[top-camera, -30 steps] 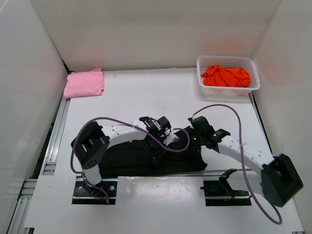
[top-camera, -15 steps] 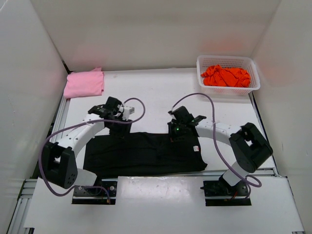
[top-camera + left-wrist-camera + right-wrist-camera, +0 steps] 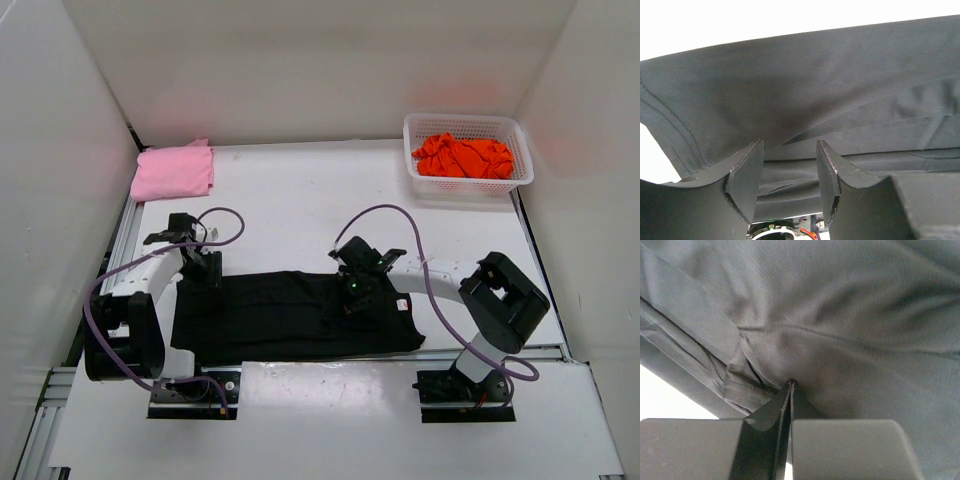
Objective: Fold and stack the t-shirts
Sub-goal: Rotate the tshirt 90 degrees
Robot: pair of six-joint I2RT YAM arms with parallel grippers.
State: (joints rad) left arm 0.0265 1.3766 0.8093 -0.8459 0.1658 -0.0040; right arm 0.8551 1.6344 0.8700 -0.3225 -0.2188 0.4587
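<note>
The black t-shirt (image 3: pixel 280 320) lies folded into a long strip near the table's front edge. My left gripper (image 3: pixel 207 272) hangs over its far left corner. In the left wrist view its jaws (image 3: pixel 789 142) stand open, with black cloth (image 3: pixel 815 85) showing in the gap behind them. My right gripper (image 3: pixel 350 295) is on the strip right of its middle. It is shut (image 3: pixel 791 382), tips pressed into the creased black cloth (image 3: pixel 850 315). The pink t-shirt (image 3: pixel 172 170) lies folded at the far left. The orange t-shirt (image 3: pixel 462 156) is crumpled in the basket.
The white mesh basket (image 3: pixel 520 170) stands at the far right corner. White walls close in the table on three sides. Purple cables loop above both arms. A metal rail (image 3: pixel 115 270) runs along the table's left edge.
My left arm has swung from the shirt's middle out to its left end, jaws widening a little. The right gripper has moved left onto the strip, staying shut.
</note>
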